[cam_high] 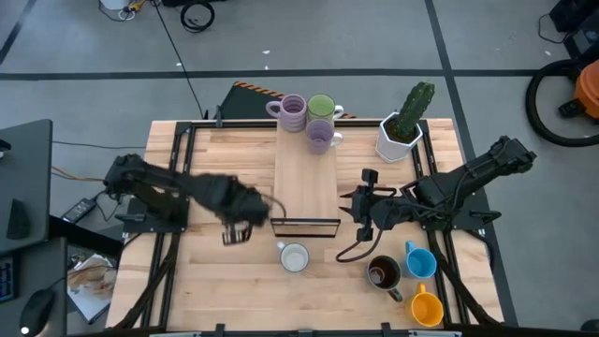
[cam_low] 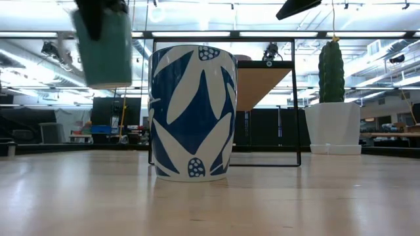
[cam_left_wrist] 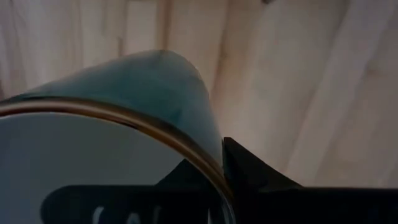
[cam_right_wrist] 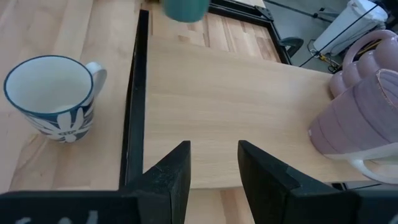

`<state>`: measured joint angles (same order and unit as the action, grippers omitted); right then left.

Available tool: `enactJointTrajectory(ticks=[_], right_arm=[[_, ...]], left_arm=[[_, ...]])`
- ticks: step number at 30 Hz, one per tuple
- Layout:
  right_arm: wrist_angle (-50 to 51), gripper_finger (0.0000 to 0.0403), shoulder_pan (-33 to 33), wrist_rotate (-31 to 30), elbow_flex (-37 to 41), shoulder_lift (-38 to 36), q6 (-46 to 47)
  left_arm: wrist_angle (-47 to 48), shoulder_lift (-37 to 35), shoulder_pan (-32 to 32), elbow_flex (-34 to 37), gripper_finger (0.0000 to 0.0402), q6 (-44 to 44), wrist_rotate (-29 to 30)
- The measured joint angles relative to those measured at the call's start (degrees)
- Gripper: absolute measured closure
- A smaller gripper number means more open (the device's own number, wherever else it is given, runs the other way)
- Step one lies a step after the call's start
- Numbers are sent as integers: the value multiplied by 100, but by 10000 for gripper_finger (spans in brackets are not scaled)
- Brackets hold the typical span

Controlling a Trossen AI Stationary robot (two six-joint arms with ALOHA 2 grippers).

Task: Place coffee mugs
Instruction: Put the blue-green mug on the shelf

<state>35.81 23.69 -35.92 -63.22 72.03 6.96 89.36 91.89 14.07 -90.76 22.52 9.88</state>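
Left claw (cam_high: 245, 217) — grips teal mug (cam_low: 105, 49)

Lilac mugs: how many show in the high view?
2. One lilac mug at the shelf's far end, beside the green mug; the other lilac mug stands nearer. None seems hidden.

A wooden table (cam_high: 206, 159) carries a raised wooden shelf (cam_high: 304, 183) at centre, a cactus pot (cam_high: 401, 136) upper right, and mugs (cam_high: 407, 276) lower right.

I see a white pot (cam_high: 397, 139) with a green cactus (cam_high: 413, 105) just right of the raised wooden shelf (cam_high: 305, 183).
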Motion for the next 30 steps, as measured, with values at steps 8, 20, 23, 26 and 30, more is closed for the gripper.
enactJointTrajectory(ticks=[8, 20, 23, 26, 30], right_arm=[[40, 265, -279, -2, 0, 0, -29], [98, 272, -591, 0, 0, 0, 39], [96, 273, -612, 0, 0, -2, 56], [106, 273, -620, -1, 0, -2, 90], [111, 273, -621, -6, 0, -2, 171]], left_arm=[[35, -8, -1331, -174, 363, -2162, 238], [-748, 47, -2825, -1756, 368, -3945, 96], [-734, 343, -3068, -2245, 368, -3976, -221], [-365, 778, -3203, -3026, 368, -4062, -311], [110, 1391, -3228, -3858, 368, -4129, -490]])
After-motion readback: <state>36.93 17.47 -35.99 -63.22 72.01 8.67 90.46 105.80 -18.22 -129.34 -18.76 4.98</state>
